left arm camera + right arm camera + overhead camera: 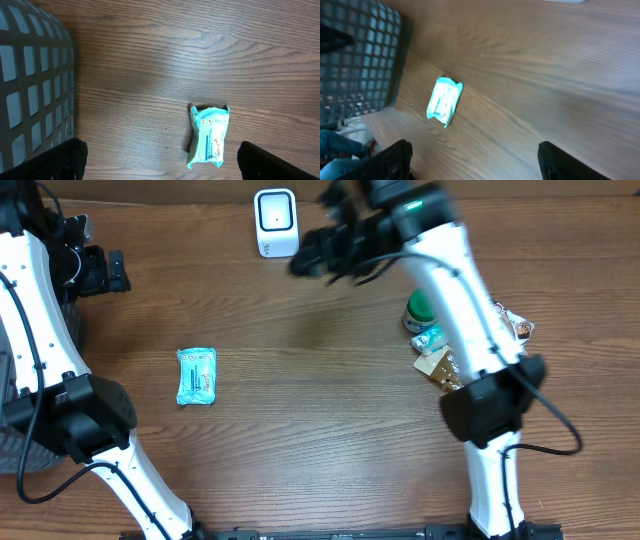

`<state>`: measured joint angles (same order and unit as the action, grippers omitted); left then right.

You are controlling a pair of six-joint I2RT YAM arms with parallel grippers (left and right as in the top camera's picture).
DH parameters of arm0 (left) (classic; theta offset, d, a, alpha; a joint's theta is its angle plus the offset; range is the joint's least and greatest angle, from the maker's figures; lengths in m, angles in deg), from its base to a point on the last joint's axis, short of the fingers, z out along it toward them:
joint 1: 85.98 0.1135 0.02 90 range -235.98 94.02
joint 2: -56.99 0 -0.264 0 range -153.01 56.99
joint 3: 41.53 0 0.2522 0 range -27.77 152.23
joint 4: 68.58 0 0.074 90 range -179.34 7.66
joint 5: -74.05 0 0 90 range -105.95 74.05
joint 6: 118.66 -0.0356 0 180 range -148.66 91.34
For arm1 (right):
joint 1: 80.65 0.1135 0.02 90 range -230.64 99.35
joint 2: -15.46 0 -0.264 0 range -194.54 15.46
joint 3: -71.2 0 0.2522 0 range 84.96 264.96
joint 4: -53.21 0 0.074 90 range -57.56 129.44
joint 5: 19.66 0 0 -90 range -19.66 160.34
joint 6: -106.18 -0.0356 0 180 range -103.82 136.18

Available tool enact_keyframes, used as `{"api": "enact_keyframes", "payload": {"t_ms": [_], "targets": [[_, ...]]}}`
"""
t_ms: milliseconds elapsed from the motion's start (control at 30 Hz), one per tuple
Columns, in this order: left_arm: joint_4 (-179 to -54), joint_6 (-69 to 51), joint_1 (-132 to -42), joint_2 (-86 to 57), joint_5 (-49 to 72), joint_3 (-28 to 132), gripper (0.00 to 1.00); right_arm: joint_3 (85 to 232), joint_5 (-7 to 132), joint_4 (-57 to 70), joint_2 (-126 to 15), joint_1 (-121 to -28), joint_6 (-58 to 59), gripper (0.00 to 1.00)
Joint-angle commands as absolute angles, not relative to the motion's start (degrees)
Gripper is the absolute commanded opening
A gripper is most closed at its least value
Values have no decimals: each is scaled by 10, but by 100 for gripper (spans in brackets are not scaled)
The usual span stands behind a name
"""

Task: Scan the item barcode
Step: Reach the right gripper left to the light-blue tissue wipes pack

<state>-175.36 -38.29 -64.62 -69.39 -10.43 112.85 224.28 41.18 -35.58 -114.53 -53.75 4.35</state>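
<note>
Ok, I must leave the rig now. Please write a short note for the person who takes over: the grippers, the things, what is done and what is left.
Left gripper: open, empty, above the table beside the grey basket.
Right gripper: open, empty, above the table near the white scanner.
Teal packet: flat on the table on the left side, and nothing touches it.
Pile of other items: by the right arm.
Done: cannot tell whether any item was scanned.
Left: pick an item and show its barcode to the scanner.
</note>
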Motion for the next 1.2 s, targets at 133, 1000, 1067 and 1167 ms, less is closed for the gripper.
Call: {"api": "enact_keyframes", "payload": {"t_ms": [133, 1000, 1067, 1167], "targets": [[-1752, -387, -650, -685, -102, 1139, 100, 2191, 527, -291, -1194, -411, -128, 72], [-1752, -387, -650, -685, -102, 1139, 100, 1958, 558, 20, -1231, -267, -175, 64], [-1753, -387, -650, -685, -102, 1139, 100, 1958, 557, 45, -1243, -265, -148, 64], [-1752, -387, -650, -685, -102, 1139, 100, 1958, 558, 70, -1257, -259, -110, 64]]}}
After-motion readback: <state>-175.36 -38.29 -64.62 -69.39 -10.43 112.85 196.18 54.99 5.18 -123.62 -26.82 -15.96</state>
